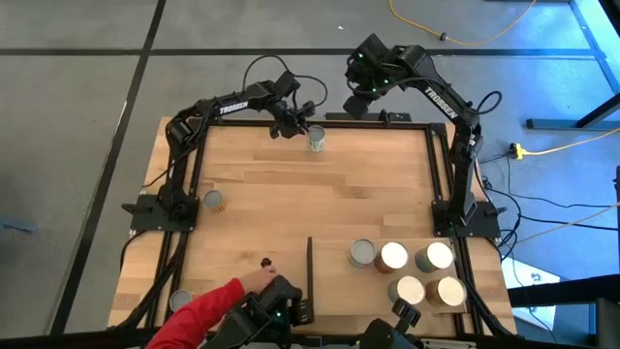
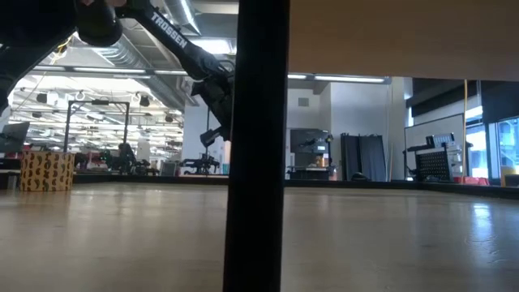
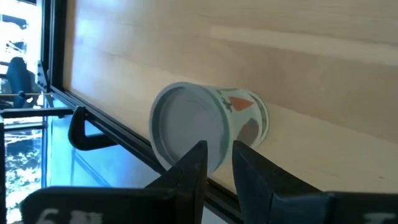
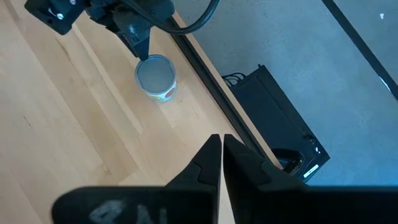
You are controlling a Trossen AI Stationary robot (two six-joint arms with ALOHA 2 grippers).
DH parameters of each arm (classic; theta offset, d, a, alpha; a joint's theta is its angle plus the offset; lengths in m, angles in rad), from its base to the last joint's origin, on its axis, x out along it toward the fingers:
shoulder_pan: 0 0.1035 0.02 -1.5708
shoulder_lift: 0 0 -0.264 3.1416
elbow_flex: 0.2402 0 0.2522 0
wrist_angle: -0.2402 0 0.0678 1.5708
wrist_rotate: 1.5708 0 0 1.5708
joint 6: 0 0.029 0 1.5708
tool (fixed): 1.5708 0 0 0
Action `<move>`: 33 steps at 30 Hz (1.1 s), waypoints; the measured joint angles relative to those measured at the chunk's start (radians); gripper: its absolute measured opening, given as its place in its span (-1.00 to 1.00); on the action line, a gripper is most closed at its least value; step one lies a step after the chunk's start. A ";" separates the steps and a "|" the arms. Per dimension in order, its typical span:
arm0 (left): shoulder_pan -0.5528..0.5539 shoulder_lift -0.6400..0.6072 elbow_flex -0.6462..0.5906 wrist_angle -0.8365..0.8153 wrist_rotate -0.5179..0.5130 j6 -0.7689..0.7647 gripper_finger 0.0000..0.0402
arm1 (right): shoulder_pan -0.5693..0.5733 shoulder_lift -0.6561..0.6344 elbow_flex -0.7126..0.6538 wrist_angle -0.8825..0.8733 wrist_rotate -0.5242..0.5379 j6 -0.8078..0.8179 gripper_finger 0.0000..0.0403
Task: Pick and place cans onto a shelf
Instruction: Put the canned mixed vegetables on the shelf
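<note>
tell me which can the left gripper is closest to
The silver-topped can at the table's far edge, right beside the left gripper. It stands alone; the other cans sit near the front or left edge.

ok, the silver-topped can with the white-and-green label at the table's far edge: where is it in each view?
High view: silver-topped can with white-and-green label at top centre, beside the left end effector.
Low view: not in it.
Left wrist view: centre, just past the end effector's own fingertips.
Right wrist view: upper left, under the left arm.
Shared landmark: black table-edge rail beside the can.
</note>
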 joint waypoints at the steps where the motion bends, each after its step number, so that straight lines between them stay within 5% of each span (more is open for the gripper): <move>1: 0.000 0.000 0.000 0.001 0.002 0.000 -0.66 | 0.000 0.000 0.000 0.000 0.000 -0.001 -0.90; 33: 0.015 0.063 0.001 0.027 0.102 -0.081 -0.66 | -0.002 0.000 0.000 0.006 0.000 -0.022 -0.90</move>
